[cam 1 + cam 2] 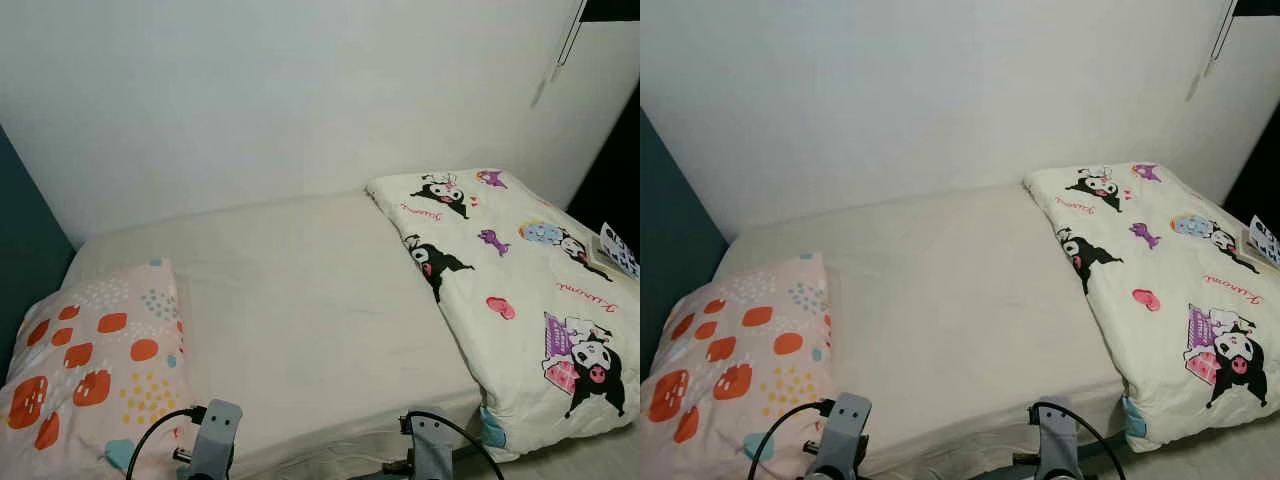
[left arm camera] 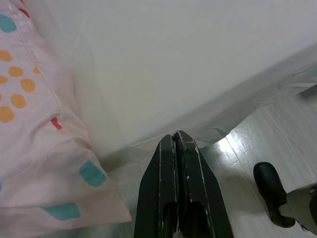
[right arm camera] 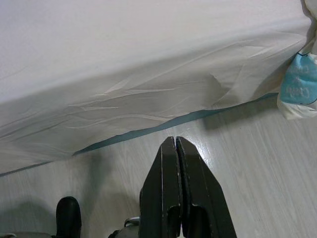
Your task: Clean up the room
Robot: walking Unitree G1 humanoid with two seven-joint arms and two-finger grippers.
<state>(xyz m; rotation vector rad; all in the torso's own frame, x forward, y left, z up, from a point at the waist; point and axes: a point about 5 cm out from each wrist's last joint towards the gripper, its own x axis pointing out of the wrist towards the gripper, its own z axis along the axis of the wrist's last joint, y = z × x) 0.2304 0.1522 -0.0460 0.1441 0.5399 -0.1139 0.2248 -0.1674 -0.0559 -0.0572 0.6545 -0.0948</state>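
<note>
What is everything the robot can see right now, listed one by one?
bed: one, cream sheet, against the wall, straight ahead of the robot
pillow: one, pink with orange, yellow and teal spots, on the bed's left end
quilt: one, cream with black and purple cartoon figures, folded on the bed's right end
card: one, white with dark marks, on the quilt's far right edge
wall: white, behind the bed
floor: pale wood, below the bed's near edge
left gripper: black fingers shut, low by the bed's edge near the pillow
right gripper: black fingers shut, low over the floor by the bed's edge
</note>
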